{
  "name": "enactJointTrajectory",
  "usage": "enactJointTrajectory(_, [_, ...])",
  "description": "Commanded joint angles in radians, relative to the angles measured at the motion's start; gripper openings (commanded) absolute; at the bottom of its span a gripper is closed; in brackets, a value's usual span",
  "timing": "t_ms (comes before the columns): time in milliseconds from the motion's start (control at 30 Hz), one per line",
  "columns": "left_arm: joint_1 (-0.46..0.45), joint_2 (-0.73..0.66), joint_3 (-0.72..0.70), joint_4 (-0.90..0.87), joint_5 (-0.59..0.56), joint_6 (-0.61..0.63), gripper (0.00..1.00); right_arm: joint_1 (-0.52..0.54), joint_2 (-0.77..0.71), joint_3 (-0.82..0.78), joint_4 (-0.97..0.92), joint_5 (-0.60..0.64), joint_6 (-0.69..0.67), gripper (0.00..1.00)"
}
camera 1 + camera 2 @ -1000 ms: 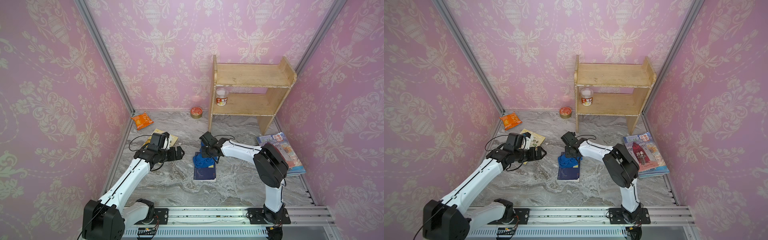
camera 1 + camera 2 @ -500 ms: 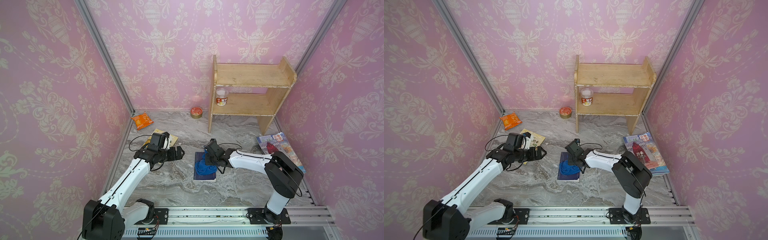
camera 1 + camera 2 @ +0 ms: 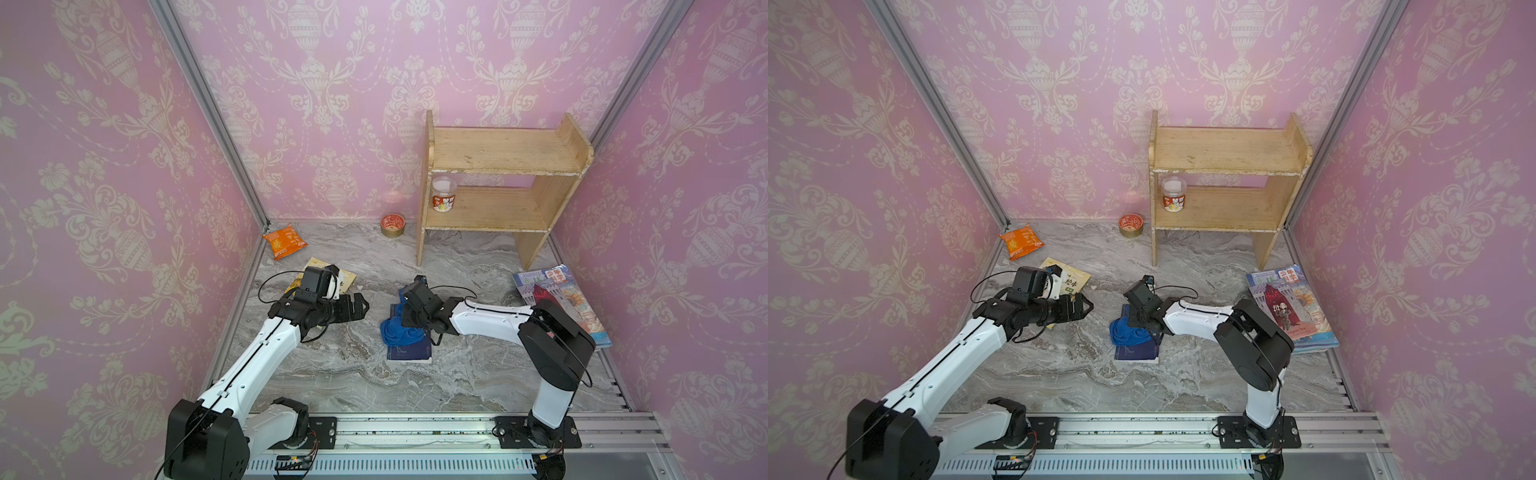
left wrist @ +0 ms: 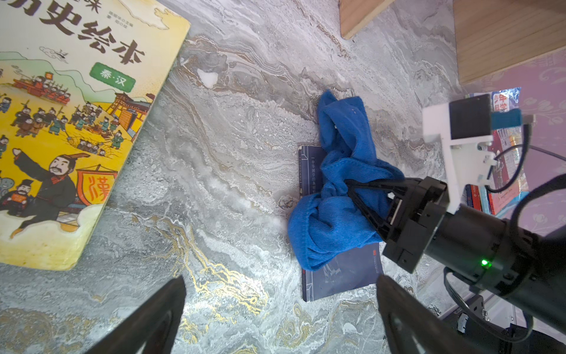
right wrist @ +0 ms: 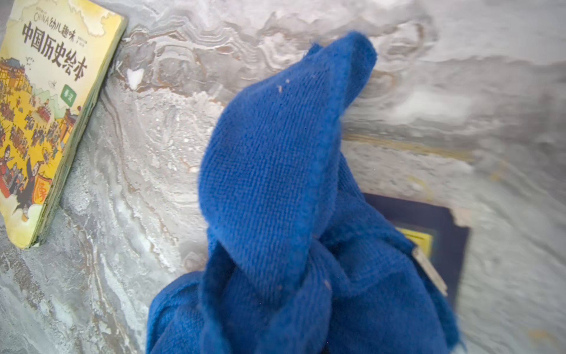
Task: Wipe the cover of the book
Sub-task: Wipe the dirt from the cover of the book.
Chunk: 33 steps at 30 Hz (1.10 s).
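The right pincer is clamped shut on the blue cloth, which lies on the dark book beneath it. Keep strokes flat, covering the bare end. The left pincer gapes empty, well aside.

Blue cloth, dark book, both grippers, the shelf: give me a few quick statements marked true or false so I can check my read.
1. The right gripper is shut on the blue cloth, over the dark blue book. True.
2. The cloth lies wholly on the book. False: one end spills past the book's edge onto the marble table.
3. The left gripper is open and holds nothing. True.
4. The jar stands on the top board of the wooden shelf. False: it stands on the lower board.
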Motion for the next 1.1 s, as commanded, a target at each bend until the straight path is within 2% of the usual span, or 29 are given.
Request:
enactJointTrajectory(0, [0.008,0.013,-0.006,0.003,0.032,0.006,0.99,-0.039,-0.001,-0.108,-0.185,0.025,0.027,0.0])
enactJointTrajectory(100, [0.009,0.014,-0.007,0.005,0.035,0.005,0.99,-0.019,0.034,-0.071,-0.181,0.009,0.048,0.0])
enactJointTrajectory(300, [0.008,0.017,-0.011,0.005,0.038,0.006,0.99,0.096,0.194,0.133,-0.199,-0.029,0.065,0.0])
enactJointTrajectory(400, [0.009,0.02,-0.012,0.002,0.043,0.006,0.99,0.096,0.166,0.089,-0.193,-0.022,0.07,0.0])
enactJointTrajectory(567, [0.008,0.02,-0.011,0.007,0.052,0.006,0.99,0.047,-0.008,-0.132,-0.198,0.032,0.088,0.0])
enactJointTrajectory(667, [0.009,0.023,-0.011,0.007,0.057,0.005,0.99,0.024,-0.078,-0.207,-0.196,0.034,0.096,0.0])
enactJointTrajectory(800, [0.008,0.023,-0.012,0.006,0.058,0.006,0.99,0.098,-0.045,-0.157,-0.191,0.024,0.105,0.0])
enactJointTrajectory(967, [0.009,0.025,-0.014,0.008,0.06,0.009,0.99,0.233,0.109,0.025,-0.219,0.011,0.123,0.0])
enactJointTrajectory(1067, [0.008,0.02,-0.014,0.008,0.059,0.01,0.99,0.233,0.096,-0.016,-0.207,0.012,0.142,0.0])
